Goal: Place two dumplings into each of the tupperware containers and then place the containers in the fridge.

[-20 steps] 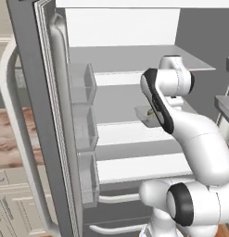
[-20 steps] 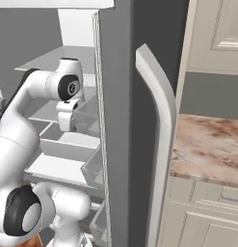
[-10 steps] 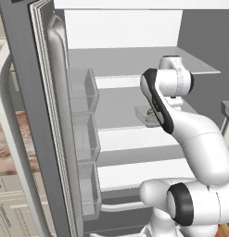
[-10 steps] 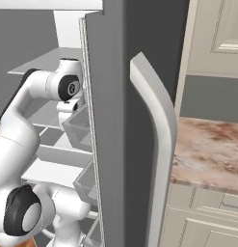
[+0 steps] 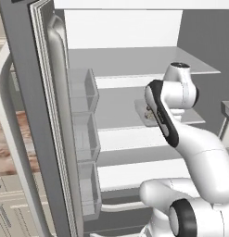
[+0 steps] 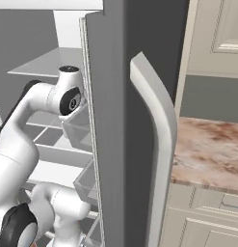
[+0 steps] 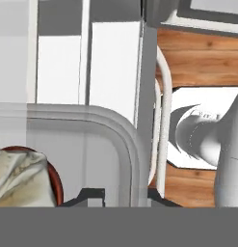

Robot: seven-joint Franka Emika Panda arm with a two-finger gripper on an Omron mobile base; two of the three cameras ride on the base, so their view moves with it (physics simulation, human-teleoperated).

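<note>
While the left base view shows one tupperware container (image 5: 144, 112) lying on a middle shelf (image 5: 120, 109) of the open fridge (image 5: 134, 55), half hidden behind the arm, the hand view brings its rounded rim (image 7: 118, 126) close, with one dumpling (image 7: 17, 176) inside at the lower left. The tool's open fingers straddle that rim. Three clear door bins (image 5: 83, 90) line the left door.

- The left base view looks forward from behind the arm's left into the open fridge (image 5: 134, 60).
- The right base view looks from behind its right, past a fridge door.
- Both share the shelves.
- The hand view sits close over a container (image 7: 115, 130).
</note>
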